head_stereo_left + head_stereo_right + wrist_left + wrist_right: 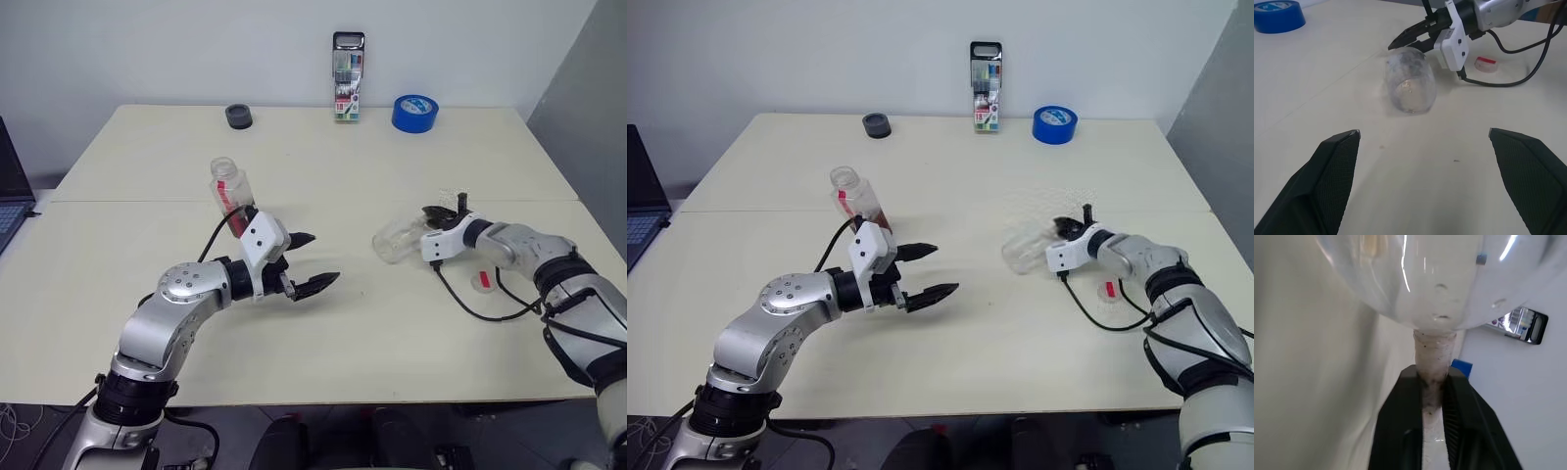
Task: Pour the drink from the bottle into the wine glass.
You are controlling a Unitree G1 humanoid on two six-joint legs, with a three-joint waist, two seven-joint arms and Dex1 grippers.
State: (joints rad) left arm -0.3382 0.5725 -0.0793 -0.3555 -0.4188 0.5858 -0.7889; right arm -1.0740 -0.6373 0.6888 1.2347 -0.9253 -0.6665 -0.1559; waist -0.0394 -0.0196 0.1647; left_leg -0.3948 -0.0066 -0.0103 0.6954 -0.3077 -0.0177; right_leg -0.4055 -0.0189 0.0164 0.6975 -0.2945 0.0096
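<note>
1. Pale cream table fills the scene, with a white wall behind it.
2. Nearest, the left gripper hovers over the tabletop with its two black fingers spread wide and nothing between them.
3. Just behind it stands the small clear plastic bottle with a red-and-white label, tilted a little; its neck looks open, and tea-coloured drink sits low inside.
4. Off to the right, the clear stemmed wine glass lies on its side on the table. The right gripper is clamped on its thin stem, just under the bowl.
5. A small red-and-white cap-like piece lies beside the right forearm.
6. Farthest back sit a dark round object, a marker-pen case and a blue tape roll.
7. Judged progress: early. The glass is gripped but not yet upright, the bottle is not held, and nothing is poured.
</note>
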